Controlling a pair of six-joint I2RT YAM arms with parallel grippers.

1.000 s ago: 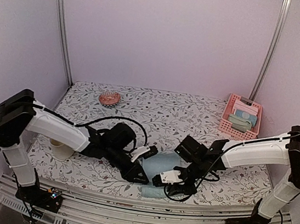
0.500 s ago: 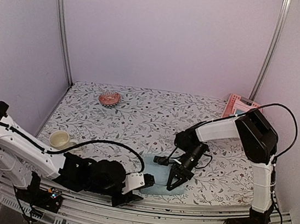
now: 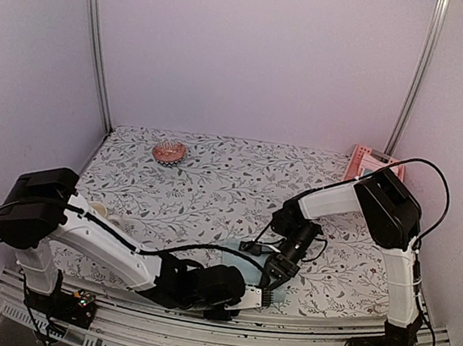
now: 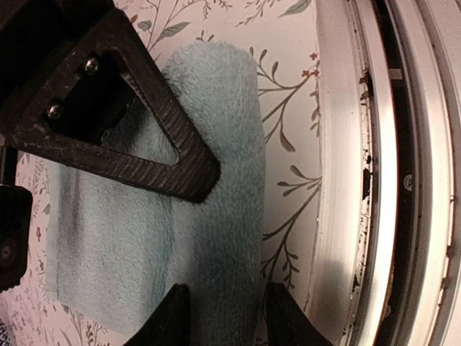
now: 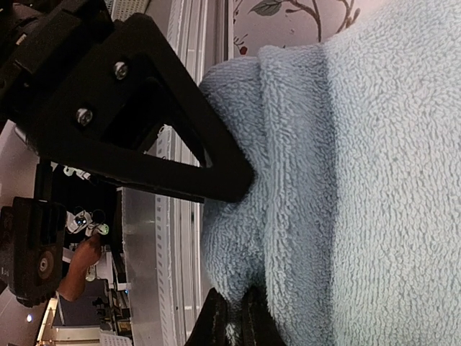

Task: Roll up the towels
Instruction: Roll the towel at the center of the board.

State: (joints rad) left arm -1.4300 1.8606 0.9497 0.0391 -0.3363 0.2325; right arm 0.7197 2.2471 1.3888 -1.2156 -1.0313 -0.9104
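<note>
A light blue towel (image 3: 278, 293) lies at the table's near edge, mostly hidden under both grippers in the top view. In the left wrist view the towel (image 4: 144, 238) has a rolled edge along the side nearest the rail. My left gripper (image 4: 227, 317) straddles that roll, one fingertip on the towel and one beside it, closing on it; in the top view it (image 3: 256, 297) is low by the rail. My right gripper (image 5: 234, 317) is shut, pinching a fold of the towel (image 5: 374, 180); in the top view it (image 3: 271, 278) points down onto the towel.
The metal front rail (image 4: 389, 144) runs right beside the roll. A pink basket (image 3: 368, 161) with folded towels stands at the back right, partly behind the right arm. A small orange bowl (image 3: 168, 152) sits at the back left. A cup (image 3: 99, 208) shows behind the left arm.
The left arm has swung right along the near edge, bringing its gripper to the towel's front roll. The right gripper has stayed on the towel and shifted slightly.
</note>
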